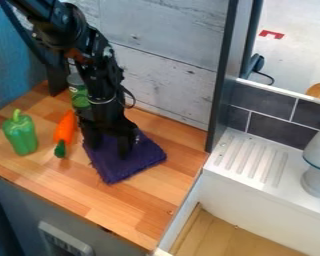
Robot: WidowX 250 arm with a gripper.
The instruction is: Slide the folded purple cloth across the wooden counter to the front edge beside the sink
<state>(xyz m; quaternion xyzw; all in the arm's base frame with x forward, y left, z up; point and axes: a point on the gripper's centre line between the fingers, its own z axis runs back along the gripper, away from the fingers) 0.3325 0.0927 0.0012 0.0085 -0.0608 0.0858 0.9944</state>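
1. At the far left of my view, a green toy pepper (20, 135) stands on the wooden counter (146, 210), stem up.
2. Just right of it lies an orange toy carrot (65, 128), its long axis running away from me, green end nearest.
3. Behind the carrot and beside my arm (99, 65), a green bottle (78, 91) is partly hidden.
4. My black gripper (110, 151) hangs down over the purple cloth (130, 166). The jaws stand apart, and cloth shows between them; I cannot tell whether the tips press on it.
5. The cloth lies flat on the counter, directly below the jaws, with more of it spreading right and towards me. It is roughly square, set at a slant, with no clear long axis.
6. Farther right, well apart, is a white ridged drainboard (233, 170).
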